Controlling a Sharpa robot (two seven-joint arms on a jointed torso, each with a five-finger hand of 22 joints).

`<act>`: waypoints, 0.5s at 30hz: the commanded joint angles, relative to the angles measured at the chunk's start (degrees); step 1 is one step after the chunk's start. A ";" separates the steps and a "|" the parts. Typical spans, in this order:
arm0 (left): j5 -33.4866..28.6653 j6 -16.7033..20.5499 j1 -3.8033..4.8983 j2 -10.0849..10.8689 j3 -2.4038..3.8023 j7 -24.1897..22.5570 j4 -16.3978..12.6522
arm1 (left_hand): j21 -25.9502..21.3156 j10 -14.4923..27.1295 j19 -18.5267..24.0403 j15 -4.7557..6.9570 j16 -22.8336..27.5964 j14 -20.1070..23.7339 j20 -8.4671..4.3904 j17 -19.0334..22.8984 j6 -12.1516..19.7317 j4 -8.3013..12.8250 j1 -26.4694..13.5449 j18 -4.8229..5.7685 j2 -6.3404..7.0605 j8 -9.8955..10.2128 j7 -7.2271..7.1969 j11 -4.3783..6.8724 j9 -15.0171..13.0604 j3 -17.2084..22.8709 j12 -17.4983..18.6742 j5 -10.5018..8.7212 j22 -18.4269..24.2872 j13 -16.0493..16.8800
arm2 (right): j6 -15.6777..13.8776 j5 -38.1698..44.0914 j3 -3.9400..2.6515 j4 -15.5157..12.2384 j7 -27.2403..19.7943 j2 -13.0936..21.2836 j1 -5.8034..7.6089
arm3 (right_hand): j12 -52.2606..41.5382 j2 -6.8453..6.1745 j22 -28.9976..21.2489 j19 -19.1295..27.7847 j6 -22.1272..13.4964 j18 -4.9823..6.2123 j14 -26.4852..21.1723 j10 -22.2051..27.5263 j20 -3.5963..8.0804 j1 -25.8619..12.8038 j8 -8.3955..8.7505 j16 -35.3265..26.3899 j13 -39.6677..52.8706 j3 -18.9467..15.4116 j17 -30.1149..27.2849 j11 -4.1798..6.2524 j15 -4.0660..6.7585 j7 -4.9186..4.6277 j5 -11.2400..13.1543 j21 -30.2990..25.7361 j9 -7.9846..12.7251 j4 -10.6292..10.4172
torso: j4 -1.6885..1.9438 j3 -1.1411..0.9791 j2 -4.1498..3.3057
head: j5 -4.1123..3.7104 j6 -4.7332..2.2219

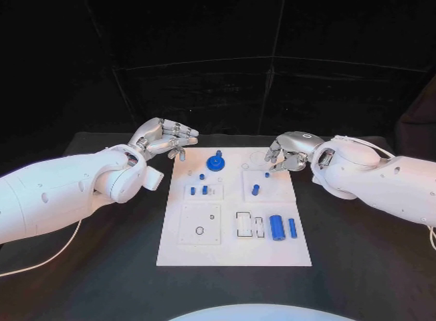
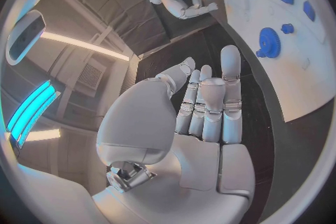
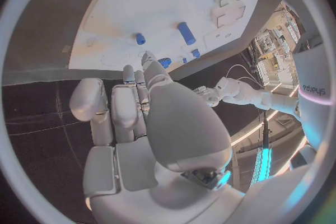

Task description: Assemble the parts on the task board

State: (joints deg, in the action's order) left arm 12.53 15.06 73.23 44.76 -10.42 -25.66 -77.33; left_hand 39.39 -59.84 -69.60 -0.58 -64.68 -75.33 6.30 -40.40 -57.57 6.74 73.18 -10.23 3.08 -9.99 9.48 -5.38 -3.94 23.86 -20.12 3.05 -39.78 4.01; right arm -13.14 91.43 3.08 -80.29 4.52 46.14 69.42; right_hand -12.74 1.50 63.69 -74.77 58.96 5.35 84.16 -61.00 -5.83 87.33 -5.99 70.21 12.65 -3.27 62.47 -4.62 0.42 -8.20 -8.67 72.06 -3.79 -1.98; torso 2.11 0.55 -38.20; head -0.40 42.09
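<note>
Both hands hover over the far corners of the white board [image 1: 235, 251]. The left hand [image 1: 163, 140] holds nothing, fingers loosely spread; the right hand [image 1: 289, 151] is empty, fingers curled inward.

Left hand [image 1: 163, 139] empty, fingers apart; right hand [image 1: 289, 151] curled, empty.
</note>
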 commanded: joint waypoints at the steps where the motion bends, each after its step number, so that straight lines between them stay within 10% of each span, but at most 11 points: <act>1: -12.00 -1.38 0.02 0.48 0.02 -5.84 -0.90 | -0.30 -0.58 0.44 0.06 0.27 0.39 0.03 0.18 -0.38 -0.25 -0.45 -0.30 -0.21 -0.14 -0.05 0.05 0.04 -0.11 -0.23 -0.17 0.10 0.08 | 1.84 7.47 -0.04 -0.28 2.24 -0.18 -0.14 | 0.57 -0.76 -0.09 -0.20 -0.33 0.48 0.86 0.14 -0.26 0.02 0.45 0.15 -0.96 0.51 -0.14 -0.30 -0.48 -0.41 0.57 0.02 0.04 -0.01 | 0.13 -0.05 -0.02 | -0.16 0.00; 15: -15.15 -1.33 -0.01 1.60 -0.01 -6.45 -1.99 | -0.52 -0.84 0.51 0.12 0.50 0.68 -0.02 0.69 -0.58 -0.18 -0.30 -0.31 -0.20 -0.23 -0.11 0.14 0.02 -0.26 -0.48 -0.17 0.27 0.13 | 4.36 9.08 0.00 -0.05 1.93 -1.31 -0.85 | 1.72 -1.31 0.25 -0.39 0.44 0.44 0.96 -0.37 -0.51 0.61 1.40 0.58 -4.32 3.16 0.37 -0.58 -0.68 -0.65 0.58 0.19 -0.11 0.34 | 0.01 -0.01 -0.15 | -0.11 0.10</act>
State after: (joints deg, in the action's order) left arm -0.29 14.47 73.15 46.33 -10.47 -30.29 -79.11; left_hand 39.09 -60.41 -69.60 -0.32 -64.55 -75.03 6.30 -39.74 -57.64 6.70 73.18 -10.22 3.08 -9.99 9.40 -5.21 -3.95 23.81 -20.41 3.05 -39.56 4.07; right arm -10.46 98.78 3.10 -80.43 6.22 44.98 68.52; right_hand -11.24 0.60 63.84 -74.96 59.15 5.35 83.93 -61.11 -6.02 87.76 -4.87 70.57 8.49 -0.38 62.73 -5.14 0.20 -8.85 -8.34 72.06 -3.82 -1.67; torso 2.16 0.54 -38.33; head -0.58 42.13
